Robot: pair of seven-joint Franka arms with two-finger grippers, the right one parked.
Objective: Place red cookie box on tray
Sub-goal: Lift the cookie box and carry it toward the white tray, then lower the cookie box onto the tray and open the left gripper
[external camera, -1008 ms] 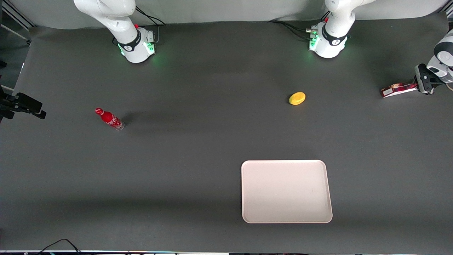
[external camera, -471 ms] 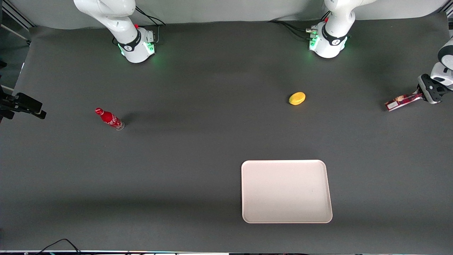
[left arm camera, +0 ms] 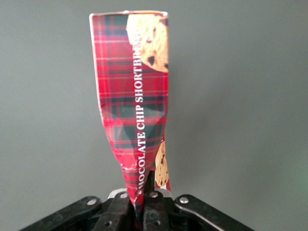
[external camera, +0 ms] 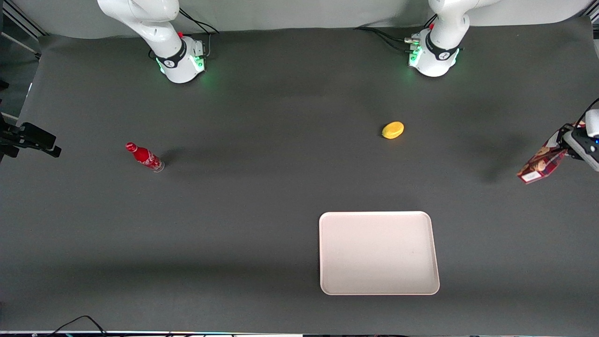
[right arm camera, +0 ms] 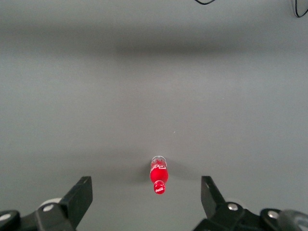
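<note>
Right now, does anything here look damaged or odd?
Yes. The red cookie box is pinched and creased where the hand clamps its end. It hangs tilted, off the table, at the working arm's end. The tray holds nothing yet.

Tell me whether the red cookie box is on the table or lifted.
Lifted: the end effector is shut on one end of the red cookie box, which hangs tilted, its shadow apart on the table.

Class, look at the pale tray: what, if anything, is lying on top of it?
Nothing lies on the tray; its whole surface shows. The red cookie box hangs in the gripper, shut on it, toward the working arm's end of the table.
</note>
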